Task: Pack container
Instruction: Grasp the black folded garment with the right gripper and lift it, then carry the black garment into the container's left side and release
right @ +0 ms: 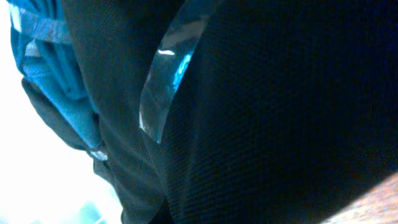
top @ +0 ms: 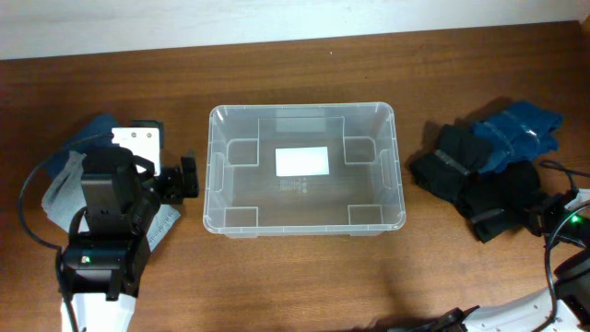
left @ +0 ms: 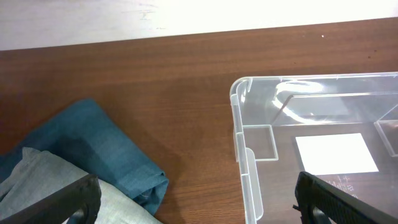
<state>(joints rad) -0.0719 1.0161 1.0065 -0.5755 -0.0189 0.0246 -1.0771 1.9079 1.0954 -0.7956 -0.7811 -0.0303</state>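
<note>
The clear container (top: 213, 171) stands empty in the middle of the table, a white label on its base. It also shows in the left wrist view (left: 244, 149). My left gripper (top: 188, 177) is open and empty just left of the container's left wall; its fingers (left: 199, 202) straddle the gap between that wall and a grey cloth. My right gripper (top: 542, 212) is pressed into a pile of black clothes (top: 479, 184) to the right of the container. The black cloth (right: 261, 112) fills the right wrist view and hides the fingers.
A blue cloth (left: 93, 149) and a grey cloth (left: 37, 180) lie under my left arm, at the table's left (top: 69, 189). A blue garment (top: 521, 129) lies beside the black pile and shows in the right wrist view (right: 56, 68). A cable (top: 28, 217) loops beside the left arm.
</note>
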